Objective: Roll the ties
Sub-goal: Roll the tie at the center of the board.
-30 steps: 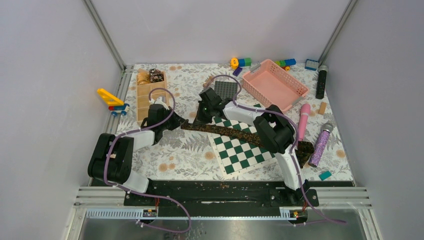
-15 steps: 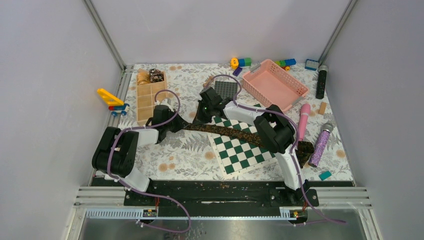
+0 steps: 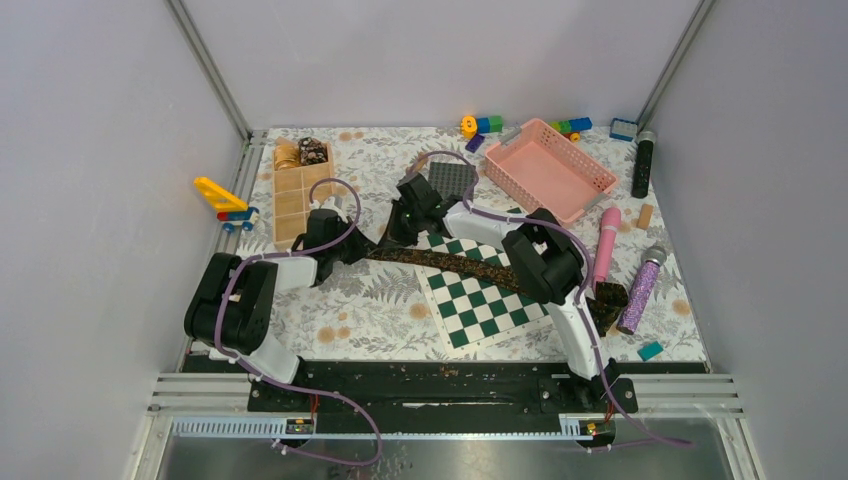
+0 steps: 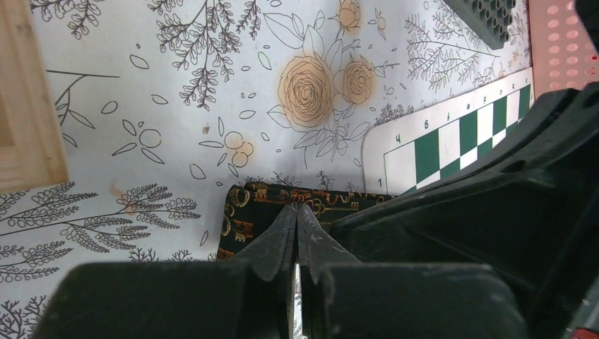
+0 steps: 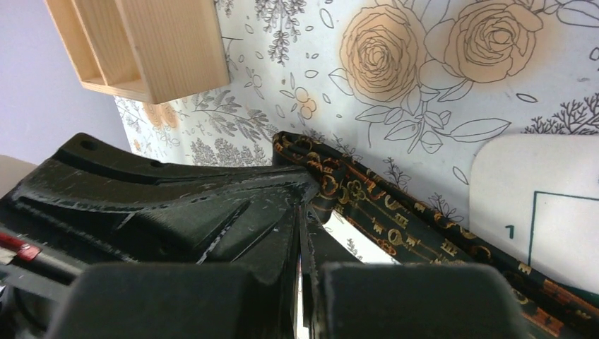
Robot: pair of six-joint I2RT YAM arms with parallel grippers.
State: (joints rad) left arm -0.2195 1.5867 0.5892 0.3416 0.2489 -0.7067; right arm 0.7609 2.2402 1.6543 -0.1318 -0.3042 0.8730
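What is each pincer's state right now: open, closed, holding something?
Left pincer: closed, tips on the end of the long dark gold-patterned cloth necktie.
Right pincer: closed beside that necktie; grip cannot be told.

On the worktop [image 3: 370,310] a tie [image 3: 460,263] lies slantwise across the back of a chessboard [image 3: 480,310] — its left end off the board, its right end past the board's right edge, just beside a microphone [image 3: 640,290]. A compartment box [image 3: 300,195] sits left rear — two coils [image 3: 313,151] in its far compartments. A basket [image 3: 548,170] sits right rear, toy blocks [image 3: 489,124] behind.
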